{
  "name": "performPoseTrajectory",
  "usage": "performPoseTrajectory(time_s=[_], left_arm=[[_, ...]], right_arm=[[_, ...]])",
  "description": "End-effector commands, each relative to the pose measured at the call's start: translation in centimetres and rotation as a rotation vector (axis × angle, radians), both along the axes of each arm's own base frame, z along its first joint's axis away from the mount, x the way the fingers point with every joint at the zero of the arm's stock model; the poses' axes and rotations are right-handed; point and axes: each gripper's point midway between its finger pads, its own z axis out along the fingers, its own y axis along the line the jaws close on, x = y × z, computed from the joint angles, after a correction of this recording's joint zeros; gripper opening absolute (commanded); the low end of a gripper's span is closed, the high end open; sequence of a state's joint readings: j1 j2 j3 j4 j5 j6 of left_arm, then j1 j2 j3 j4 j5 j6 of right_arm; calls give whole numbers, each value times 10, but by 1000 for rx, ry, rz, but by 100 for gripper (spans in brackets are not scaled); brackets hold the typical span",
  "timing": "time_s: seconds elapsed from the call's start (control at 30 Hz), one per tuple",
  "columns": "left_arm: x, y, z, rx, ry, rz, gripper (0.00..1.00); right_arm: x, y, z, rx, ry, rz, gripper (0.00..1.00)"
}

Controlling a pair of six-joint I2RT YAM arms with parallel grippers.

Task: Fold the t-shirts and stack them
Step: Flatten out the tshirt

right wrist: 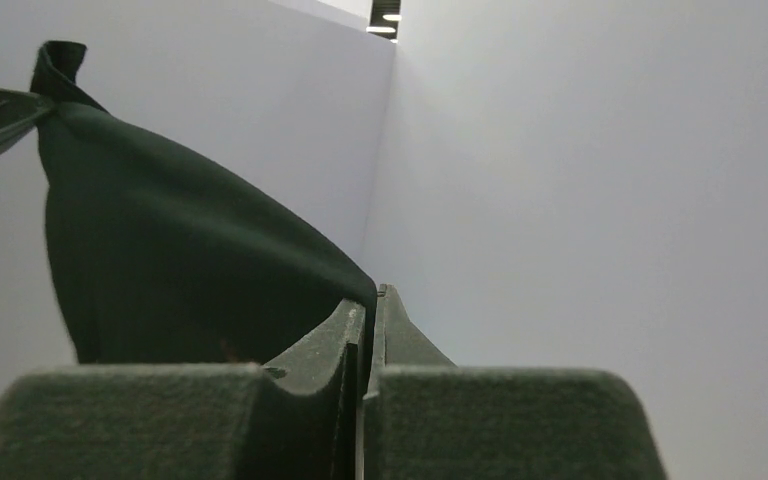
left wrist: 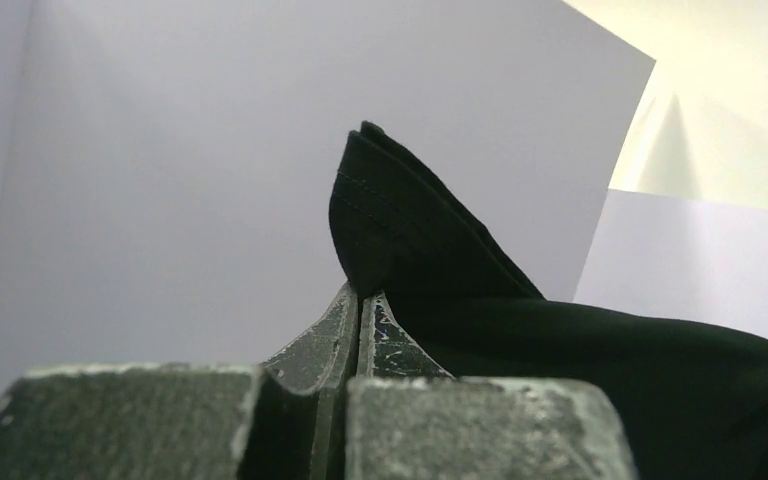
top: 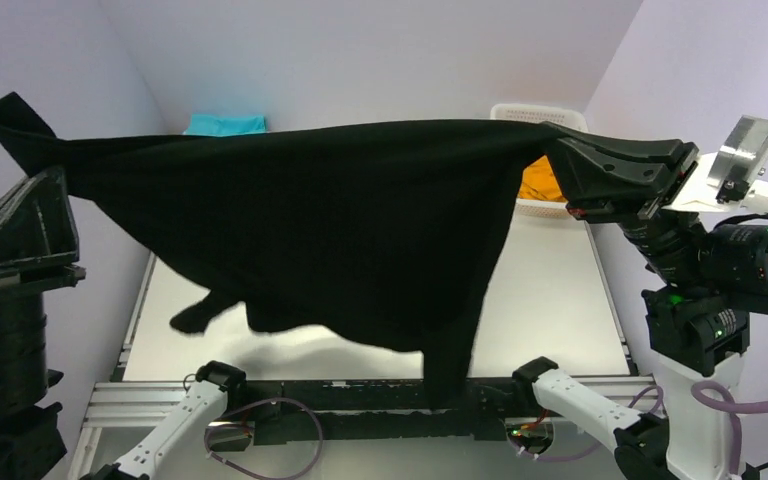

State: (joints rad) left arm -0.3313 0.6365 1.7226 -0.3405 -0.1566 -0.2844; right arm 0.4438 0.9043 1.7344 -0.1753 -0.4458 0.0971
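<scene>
The large black t-shirt point(top: 330, 230) hangs spread in the air between both arms, high above the table, its lower edge and a sleeve dangling near the front. My left gripper point(top: 60, 175) is shut on its left corner, which pokes up past the fingertips in the left wrist view point(left wrist: 400, 230). My right gripper point(top: 560, 150) is shut on its right corner, seen in the right wrist view point(right wrist: 190, 260). A teal t-shirt point(top: 225, 124) lies folded at the back of the table. An orange t-shirt point(top: 542, 183) lies in the basket. White and red shirts are out of view.
A white plastic lattice basket point(top: 535, 112) stands at the back right of the white table point(top: 550, 300). Pale walls close in on the left, back and right. The arm bases and cables sit along the near edge.
</scene>
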Motion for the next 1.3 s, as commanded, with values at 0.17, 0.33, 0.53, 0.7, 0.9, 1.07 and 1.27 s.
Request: performPoseTrajectory(time_s=[0.17,0.33,0.53,0.7,0.9,1.07,1.27], left_arm=[[130,-5,-36,48,239,216,0],[249,6,-143,76,581,507,0],[369,3,-349,173,1105,656,45],[419,-11,-468,259,1475,616,99],[427,-41,-479,261,1454,418,99],[422,-93,-457,269,1317,69,100],[420,-147,-463,293,1267,-253,99]], right_arm=[[138,-5,-40,-18,138,-373,0],[259,-14,-141,-77,375,-615,0],[372,21,-351,-234,728,-576,20],[428,33,-484,-388,999,-623,99],[419,19,-482,-382,1044,-710,100],[356,-3,-469,-242,1188,-745,100],[242,-21,-499,-73,1418,-696,100]])
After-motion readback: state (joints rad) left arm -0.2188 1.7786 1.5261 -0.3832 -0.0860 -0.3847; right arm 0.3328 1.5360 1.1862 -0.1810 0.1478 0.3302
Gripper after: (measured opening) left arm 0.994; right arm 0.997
